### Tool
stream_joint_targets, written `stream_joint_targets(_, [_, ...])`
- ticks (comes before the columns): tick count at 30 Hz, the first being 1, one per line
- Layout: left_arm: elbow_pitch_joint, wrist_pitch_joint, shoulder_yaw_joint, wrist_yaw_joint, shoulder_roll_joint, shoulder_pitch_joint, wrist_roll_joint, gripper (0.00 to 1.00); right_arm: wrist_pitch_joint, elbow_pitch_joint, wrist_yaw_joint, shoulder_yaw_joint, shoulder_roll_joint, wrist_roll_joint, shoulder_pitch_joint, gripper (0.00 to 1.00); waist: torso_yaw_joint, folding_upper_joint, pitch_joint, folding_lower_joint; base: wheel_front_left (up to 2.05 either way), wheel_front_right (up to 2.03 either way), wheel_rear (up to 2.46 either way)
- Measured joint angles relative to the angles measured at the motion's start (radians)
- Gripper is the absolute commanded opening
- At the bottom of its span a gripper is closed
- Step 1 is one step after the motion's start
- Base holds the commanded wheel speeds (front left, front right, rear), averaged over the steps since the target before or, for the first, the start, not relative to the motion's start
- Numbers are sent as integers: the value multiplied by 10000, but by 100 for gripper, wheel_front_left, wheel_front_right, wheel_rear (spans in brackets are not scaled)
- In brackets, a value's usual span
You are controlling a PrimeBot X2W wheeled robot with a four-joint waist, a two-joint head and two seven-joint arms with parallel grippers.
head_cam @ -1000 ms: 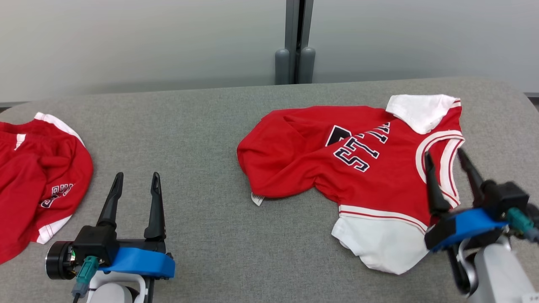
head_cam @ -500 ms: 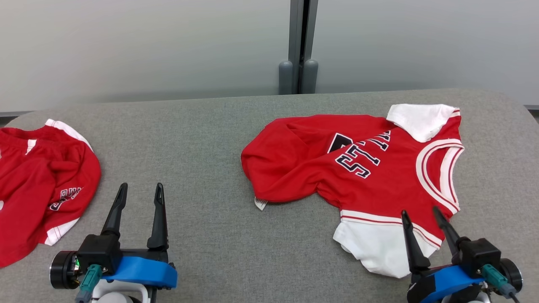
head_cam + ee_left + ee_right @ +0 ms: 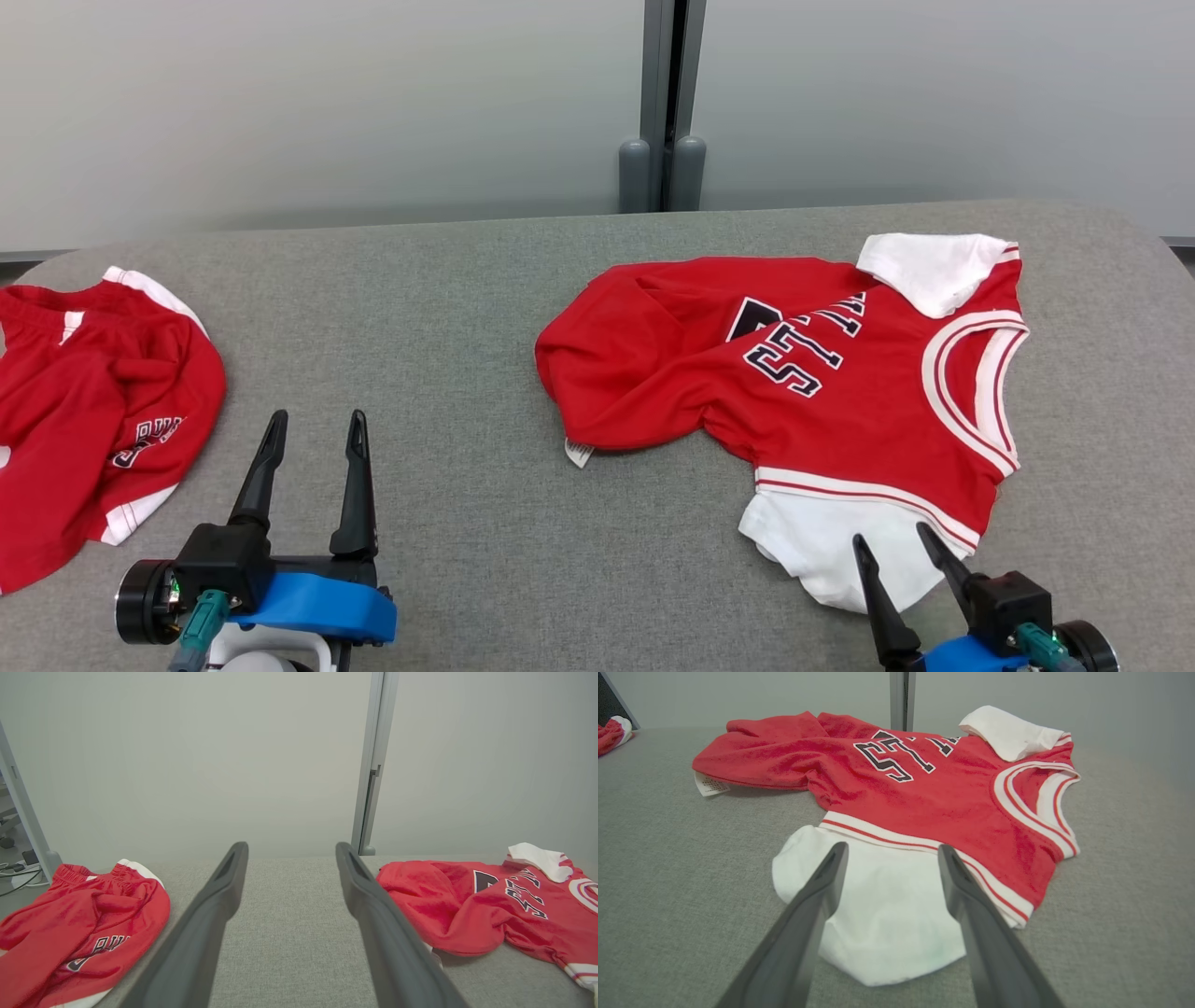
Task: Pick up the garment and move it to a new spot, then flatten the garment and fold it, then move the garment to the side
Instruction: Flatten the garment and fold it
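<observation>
Dark, white-edged block letters across the red jersey (image 3: 653, 373), creased, only an "S" sure; similar lettering on shorts (image 3: 93, 392), unreadable.

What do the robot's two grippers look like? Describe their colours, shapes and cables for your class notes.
The left gripper and right gripper match: each has two long, tapering dark fingers on a black block, above a bright blue band. A teal cable plug sits at each base. The left forearm is pale.
</observation>
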Motion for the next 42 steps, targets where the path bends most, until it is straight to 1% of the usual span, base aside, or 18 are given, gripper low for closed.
stream_joint_targets(11, [-13,0,21,0,2,-37,-10,100,0,1542,2,853,-48,127,-111,100,63,1,210,0,0,0,0])
stream_joint_targets(19, [-12,0,25,0,0,-123,-8,100,-117,2821,10,982,-105,-424,-732,100,85,1,344,0,0,0,0])
stream_joint_targets(20, [-10,0,25,0,2,-127,-8,100,-136,3032,13,974,-96,-477,-809,85,89,0,347,-1,0,0,0])
stream_joint_targets(21, [-12,0,25,0,2,-131,-8,100,-165,3208,13,961,-90,-495,-894,32,91,0,348,-1,0,0,0])
stream_joint_targets(22, [-12,0,29,0,2,-132,-8,100,-169,3300,15,907,-81,-479,-943,32,88,0,345,-1,0,0,0])
stream_joint_targets(23, [-12,0,38,0,0,-131,-8,100,-171,3373,13,840,-84,-474,-989,0,83,0,338,0,0,0,0])
stream_joint_targets(27, [-12,0,113,0,0,-56,-8,100,-157,3425,15,514,-79,-405,-980,0,-20,1,248,0,0,0,0])
stream_joint_targets(30, [-2,0,92,0,2,-27,-10,100,-105,3195,19,121,-142,-384,-781,0,-160,1,187,0,0,0,0])
stream_joint_targets(37, [2,0,-59,2,0,-28,-46,100,-17,2084,4,-1158,-863,-462,12,0,-427,3,48,0,0,0,0])
stream_joint_targets(42, [4,0,-123,4,0,-10,-84,100,-15,1628,4,-1657,-1185,-462,578,0,-507,3,6,0,0,0,0])
